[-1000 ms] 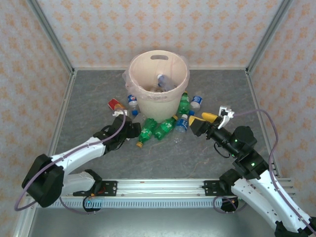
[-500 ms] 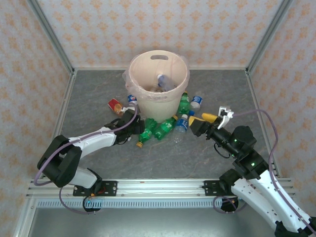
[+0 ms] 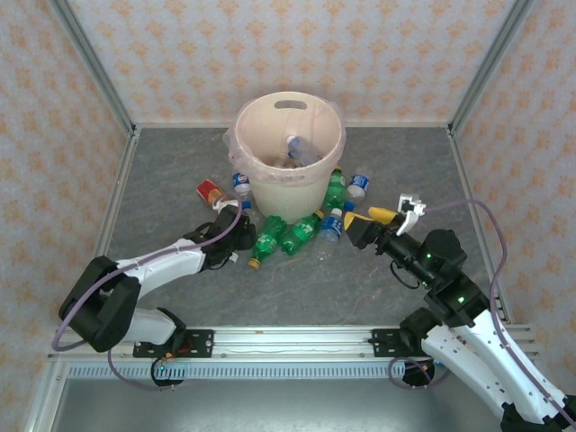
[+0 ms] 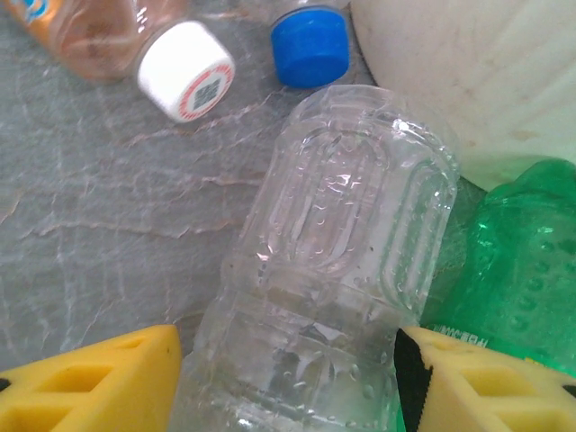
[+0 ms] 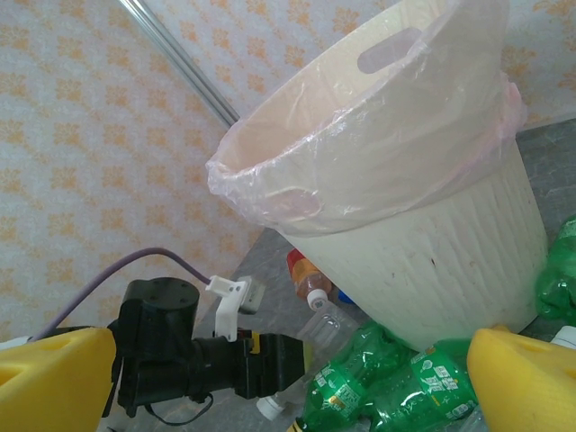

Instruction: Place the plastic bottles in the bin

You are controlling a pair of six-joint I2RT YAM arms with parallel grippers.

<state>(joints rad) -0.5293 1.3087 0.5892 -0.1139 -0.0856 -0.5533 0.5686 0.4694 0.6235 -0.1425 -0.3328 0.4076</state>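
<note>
- my left jaws straddle a clear bottle (image 4: 333, 270) lying on the grey worktop (image 4: 90, 225). one yellow finger (image 4: 99, 382) sits at the lower left of the left wrist view and the other at the lower right, each right at the bottle's wall. i cannot tell whether they press it or only flank it.
- just to the right of it lies a green bottle (image 4: 513, 279), touching its side.
- along the top of that view are a blue cap (image 4: 310, 47) and a white cap (image 4: 186, 70). the white cap is on an orange-tinted bottle (image 4: 99, 27) in the upper left corner.
- my right jaws stand wide open with nothing between them, the yellow fingers (image 5: 54, 378) in the lower corners of the right wrist view. in the overhead view they sit right of centre, pointed toward the bin (image 3: 290, 184).
- the bin stands upright in the upper middle of the overhead view. a thin liner (image 5: 396, 117) is folded over its rim, and a few bottles (image 3: 297, 148) lie inside.
- the other plastic bottles (image 3: 283, 236) lie on the worktop around the bin's base:
  - green ones below it, between my two arms
  - a green one (image 3: 335, 189) and blue-labelled ones (image 3: 357, 184) at its right
  - a red-labelled one (image 3: 211, 191) and a blue-labelled one (image 3: 240, 183) at its left
</note>
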